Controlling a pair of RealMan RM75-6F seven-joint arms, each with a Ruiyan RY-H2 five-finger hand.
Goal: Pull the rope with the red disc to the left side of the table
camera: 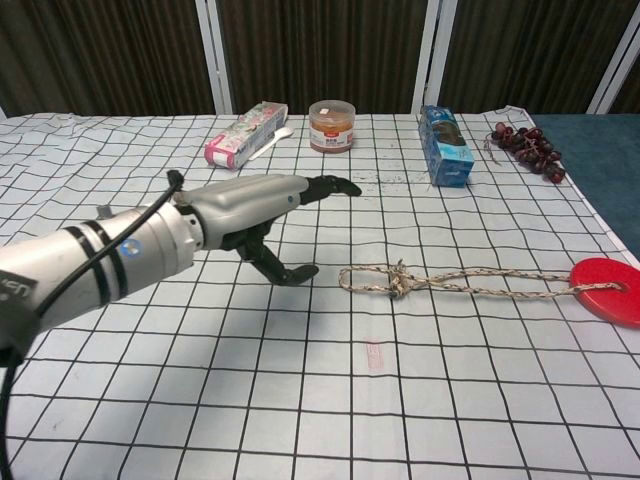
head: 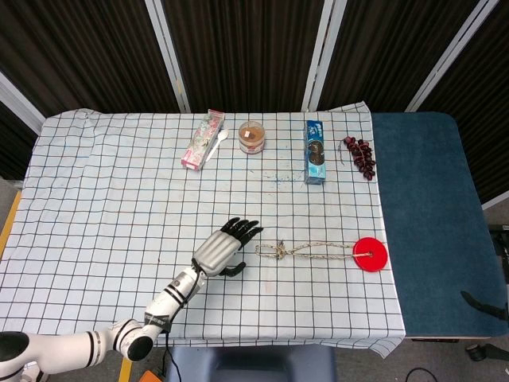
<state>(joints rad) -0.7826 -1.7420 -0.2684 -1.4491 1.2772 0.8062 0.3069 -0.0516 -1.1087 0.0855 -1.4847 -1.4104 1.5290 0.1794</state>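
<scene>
The braided rope (head: 310, 251) lies across the checked cloth, knotted near its left loop, and its right end is tied to the flat red disc (head: 370, 255) near the cloth's right edge. The chest view shows the same rope (camera: 480, 283) and disc (camera: 610, 288). My left hand (head: 225, 247) hovers just left of the rope's loop end, fingers stretched out and apart, thumb hooked below, holding nothing. In the chest view that hand (camera: 250, 210) stands a short gap from the loop. Only the thumb of my right hand (head: 483, 303) shows at the right edge, spread and holding nothing.
Along the far side stand a pink packet (head: 203, 139) with a white spoon, a brown jar (head: 251, 137), a blue box (head: 316, 151) and a bunch of dark grapes (head: 360, 153). A blue mat (head: 429, 223) covers the table right of the cloth.
</scene>
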